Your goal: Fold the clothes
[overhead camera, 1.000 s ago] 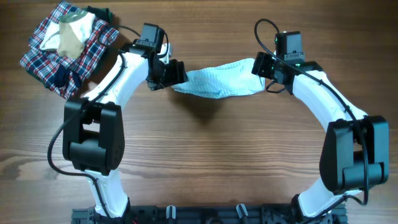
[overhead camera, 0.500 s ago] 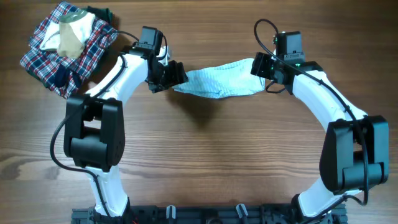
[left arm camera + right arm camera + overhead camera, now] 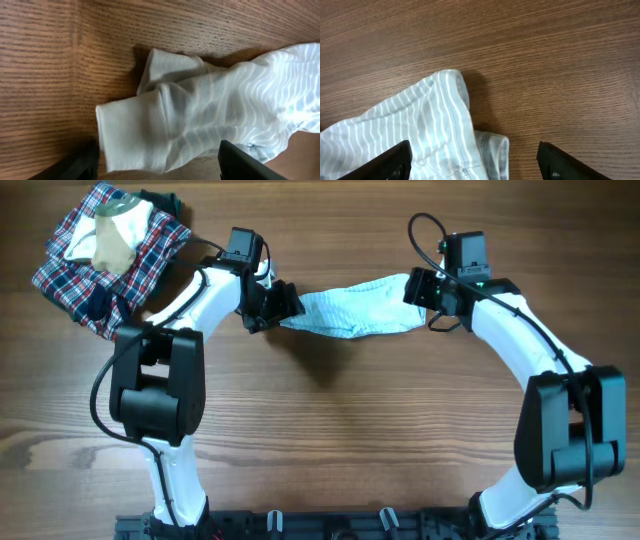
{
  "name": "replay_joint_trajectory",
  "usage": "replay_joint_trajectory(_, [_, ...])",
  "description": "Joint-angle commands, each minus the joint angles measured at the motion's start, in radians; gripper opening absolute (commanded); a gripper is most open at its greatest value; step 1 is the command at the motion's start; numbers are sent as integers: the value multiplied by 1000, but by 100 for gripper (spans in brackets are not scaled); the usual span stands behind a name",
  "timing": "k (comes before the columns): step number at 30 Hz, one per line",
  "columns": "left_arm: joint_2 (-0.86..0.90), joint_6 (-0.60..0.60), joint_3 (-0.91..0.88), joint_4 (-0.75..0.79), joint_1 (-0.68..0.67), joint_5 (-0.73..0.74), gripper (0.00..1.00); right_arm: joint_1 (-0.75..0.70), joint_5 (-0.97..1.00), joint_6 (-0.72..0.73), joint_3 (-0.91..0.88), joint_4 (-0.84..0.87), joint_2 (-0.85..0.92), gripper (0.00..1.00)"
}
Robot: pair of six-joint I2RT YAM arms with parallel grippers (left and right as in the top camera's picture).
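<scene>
The pale blue-white striped garment point(image 3: 352, 311) lies as a long crumpled strip on the wooden table between my two grippers. My left gripper point(image 3: 284, 304) is at its left end. In the left wrist view the fingers point(image 3: 157, 167) are wide apart, open, with the garment's white cuffed edge point(image 3: 145, 130) between them. My right gripper point(image 3: 419, 289) is at the garment's right end. In the right wrist view its fingers point(image 3: 475, 162) are also wide apart, open, over the striped corner point(image 3: 435, 130). Both sets of fingertips are cut off by the frame edge.
A red-navy-white plaid garment point(image 3: 70, 275) lies in a heap at the table's far left corner, with a beige-cream garment point(image 3: 115, 240) on top of it. A dark item point(image 3: 165, 200) peeks out behind the heap.
My left arm has shifted slightly to the right, toward the garment's left end. The garment and my right arm have not visibly moved.
</scene>
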Motion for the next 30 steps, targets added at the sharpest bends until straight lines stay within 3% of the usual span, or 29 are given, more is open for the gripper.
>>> replay_joint_trajectory(1, [30,-21,-10,15,5,28,75,-6,-16,-16,6,0,3,81])
replay_joint_trajectory(15, [100,-21,-10,54,2,131,69,-6,-16,-41,8,0,-8,81])
replay_joint_trajectory(17, [100,-21,-10,54,2,131,59,-6,-16,-41,8,0,-9,81])
replay_joint_trajectory(19, [100,-21,-10,54,3,130,38,-6,-16,-41,8,0,-8,81])
replay_joint_trajectory(21, [100,-21,-10,54,3,130,27,-6,-16,-41,8,0,-9,81])
replay_joint_trajectory(27, [100,-21,-10,54,4,117,4,-6,-16,-43,8,0,-8,81])
replay_joint_trajectory(30, [100,-20,-10,53,8,93,4,-6,-16,-56,8,-1,-8,80])
